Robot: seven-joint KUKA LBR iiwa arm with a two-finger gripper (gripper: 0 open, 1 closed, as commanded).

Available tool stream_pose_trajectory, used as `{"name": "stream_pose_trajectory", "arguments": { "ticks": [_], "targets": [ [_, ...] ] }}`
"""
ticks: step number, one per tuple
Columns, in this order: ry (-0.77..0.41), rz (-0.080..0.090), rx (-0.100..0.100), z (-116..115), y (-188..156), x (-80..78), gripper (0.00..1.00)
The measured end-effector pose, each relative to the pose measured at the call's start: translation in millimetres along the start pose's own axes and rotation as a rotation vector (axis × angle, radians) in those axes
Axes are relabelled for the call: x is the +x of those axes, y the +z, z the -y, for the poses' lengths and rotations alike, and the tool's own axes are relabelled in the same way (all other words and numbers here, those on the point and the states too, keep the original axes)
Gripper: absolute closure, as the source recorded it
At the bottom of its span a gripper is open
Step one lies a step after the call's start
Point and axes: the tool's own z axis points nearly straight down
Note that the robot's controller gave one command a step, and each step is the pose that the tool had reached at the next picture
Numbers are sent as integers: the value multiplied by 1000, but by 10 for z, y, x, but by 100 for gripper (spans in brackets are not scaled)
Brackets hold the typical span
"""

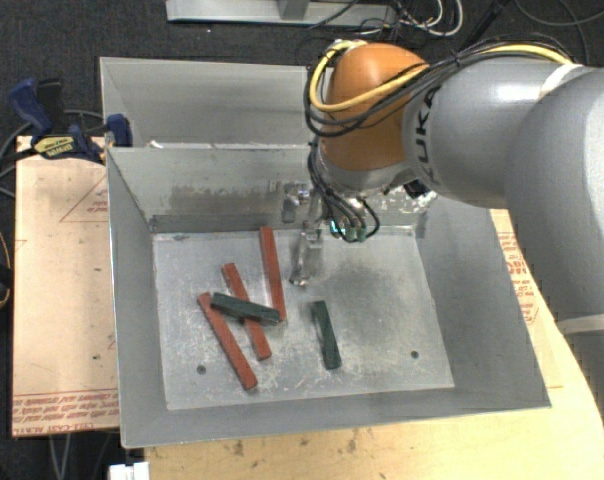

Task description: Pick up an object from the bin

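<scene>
- The gripper (300, 278) hangs low in the bin (392, 308), just right of the long red stick (271, 263), which lies near the middle of the floor and runs from the back wall towards me.
- I cannot tell from this view how far the gripper is open, and I see nothing held in it.
- That stick is nearest, so I judge it the likely pick. It looks like a slim, rigid bar, light, probably wood or plastic, and not fragile.
- Its near end touches the crossing green stick (247, 310), which lies over the two other red sticks (244, 313). A grip there would probably drag the heap.
- I would take it across its narrow width at the free upper half, near the middle so it does not tip.
- Its faces look smooth, so it may slip or swivel if gripped off-centre.
- The lone green stick (326, 335) lies apart from the others and looks like an easier alternative.
</scene>
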Motion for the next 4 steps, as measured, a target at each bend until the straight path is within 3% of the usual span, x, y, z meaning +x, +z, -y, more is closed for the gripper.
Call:
{"name": "stream_pose_trajectory", "arguments": {
  "ticks": [1, 2, 3, 4],
  "targets": [
    [78, 8, -4, -1029, 599, 265, 0],
    [233, 16, -6, -774, 556, 429, 0],
    [-205, 12, 3, -10, 457, 86, 0],
    [-175, 13, 2, 271, 358, -71, 0]
  ]
}}
